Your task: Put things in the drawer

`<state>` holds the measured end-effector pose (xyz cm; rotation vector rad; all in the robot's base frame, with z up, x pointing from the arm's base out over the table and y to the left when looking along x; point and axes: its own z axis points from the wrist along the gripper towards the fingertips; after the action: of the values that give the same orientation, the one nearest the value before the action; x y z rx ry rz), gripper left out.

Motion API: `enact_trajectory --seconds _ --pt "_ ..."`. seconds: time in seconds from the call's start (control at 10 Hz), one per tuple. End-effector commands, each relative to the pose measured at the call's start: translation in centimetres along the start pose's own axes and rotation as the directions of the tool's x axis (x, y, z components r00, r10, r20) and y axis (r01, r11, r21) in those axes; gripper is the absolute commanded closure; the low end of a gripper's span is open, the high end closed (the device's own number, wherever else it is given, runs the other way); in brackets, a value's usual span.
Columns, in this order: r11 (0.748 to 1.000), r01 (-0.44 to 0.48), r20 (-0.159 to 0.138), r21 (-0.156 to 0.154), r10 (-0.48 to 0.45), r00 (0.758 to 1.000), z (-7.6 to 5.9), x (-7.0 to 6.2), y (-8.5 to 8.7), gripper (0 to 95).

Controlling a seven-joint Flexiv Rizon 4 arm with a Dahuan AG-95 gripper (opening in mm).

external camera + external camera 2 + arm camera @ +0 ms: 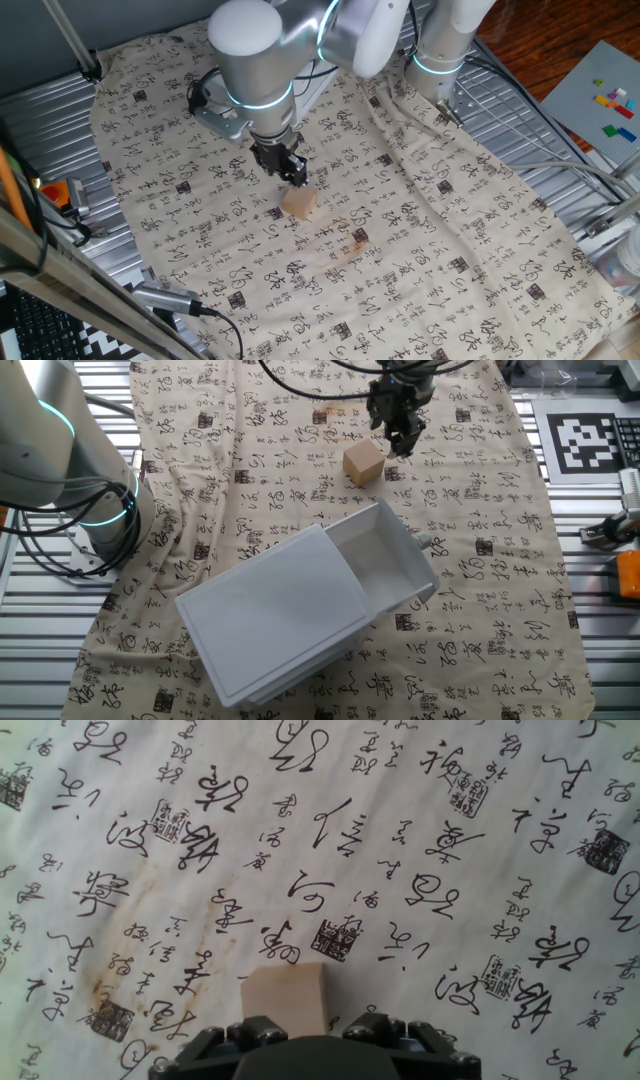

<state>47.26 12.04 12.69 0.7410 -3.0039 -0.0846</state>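
The wooden block sits on the calligraphy-printed cloth, a short way off one side of the open drawer, apart from it. The drawer is pulled out of its white cabinet and looks bare inside, most likely so the block can be dropped in from above; its knob points to the right in the fixed view that shows it.

The gripper hovers just beside and above the block, on the side away from the drawer, its fingers aimed down. In the hand view the block shows at the bottom edge, right against the gripper's body. That fits an approach to grasp, or a gripper lifted just off the block; I cannot tell which. The block is not held, as it rests flat on the cloth in both fixed views.

The jaws stand apart: the fingertips are small and dark in both fixed views, but the hand view shows a gap between them. The cabinet's far side is hidden. A brownish stain marks the cloth near the block.
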Motion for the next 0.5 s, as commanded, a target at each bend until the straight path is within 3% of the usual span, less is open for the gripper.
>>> enact_trajectory --seconds 0.1,0.5 --pt "1.0 -0.01 0.001 0.01 0.01 1.0 -0.13 0.03 -0.02 38.0" --pt "1.0 -0.006 0.012 -0.008 0.006 1.0 -0.13 0.03 -0.02 38.0"
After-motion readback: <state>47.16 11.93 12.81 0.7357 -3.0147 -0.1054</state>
